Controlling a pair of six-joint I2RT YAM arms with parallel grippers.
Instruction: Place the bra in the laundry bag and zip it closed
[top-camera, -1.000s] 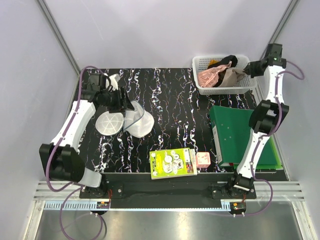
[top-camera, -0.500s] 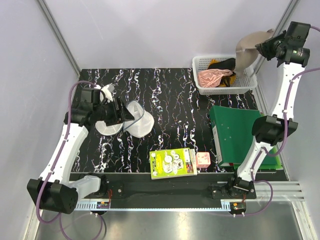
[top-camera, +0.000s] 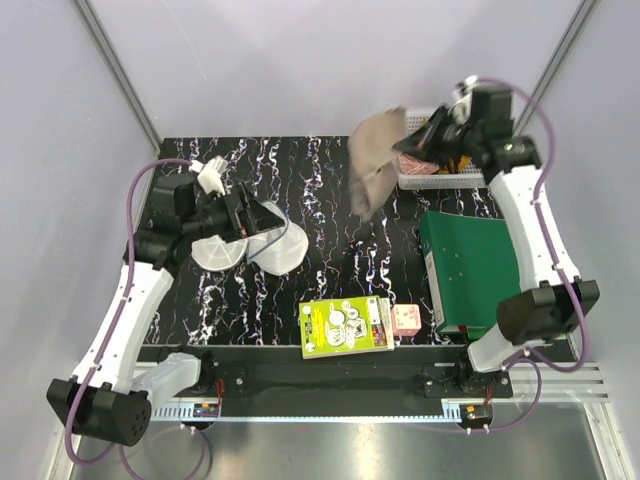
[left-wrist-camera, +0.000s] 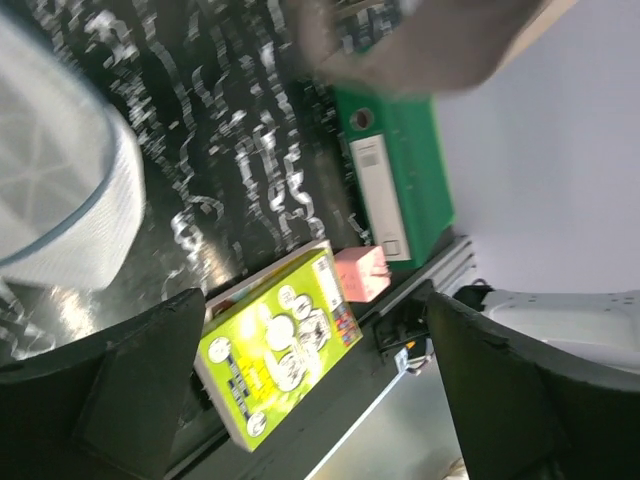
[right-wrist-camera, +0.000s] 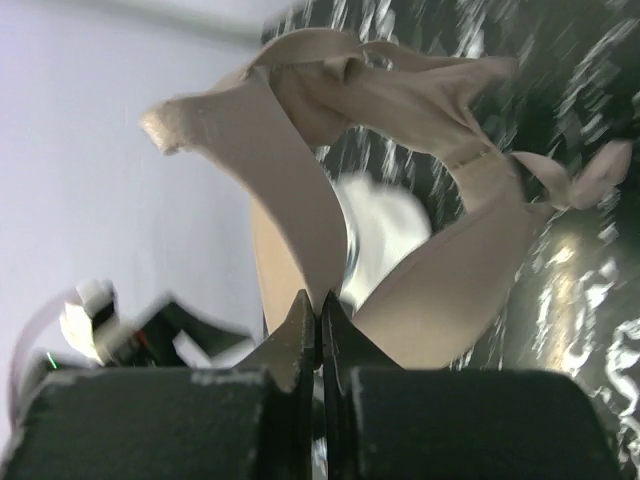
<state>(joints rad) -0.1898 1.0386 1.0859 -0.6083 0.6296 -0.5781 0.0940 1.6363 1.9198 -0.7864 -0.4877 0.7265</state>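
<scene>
The beige bra (top-camera: 378, 160) hangs in the air over the back middle of the table, held by its edge in my right gripper (top-camera: 425, 133), which is shut on it. In the right wrist view the bra (right-wrist-camera: 300, 150) drapes up from the closed gripper (right-wrist-camera: 321, 305). The white mesh laundry bag (top-camera: 262, 243) lies at the left of the table, lying open. My left gripper (top-camera: 262, 215) hovers well above its far edge. In the left wrist view my left gripper (left-wrist-camera: 315, 300) is wide open and empty, with the bag (left-wrist-camera: 55, 190) at the upper left.
A white lattice basket (top-camera: 440, 180) with a pink garment (top-camera: 415, 160) stands at the back right, partly behind my right arm. A green binder (top-camera: 480, 270) lies at the right. A yellow-green book (top-camera: 347, 325) and a pink box (top-camera: 406, 320) lie at the front edge.
My right arm has lifted the bra out of the basket and swung it left over the table. My left gripper has shifted slightly right, well above the bag's edge.
</scene>
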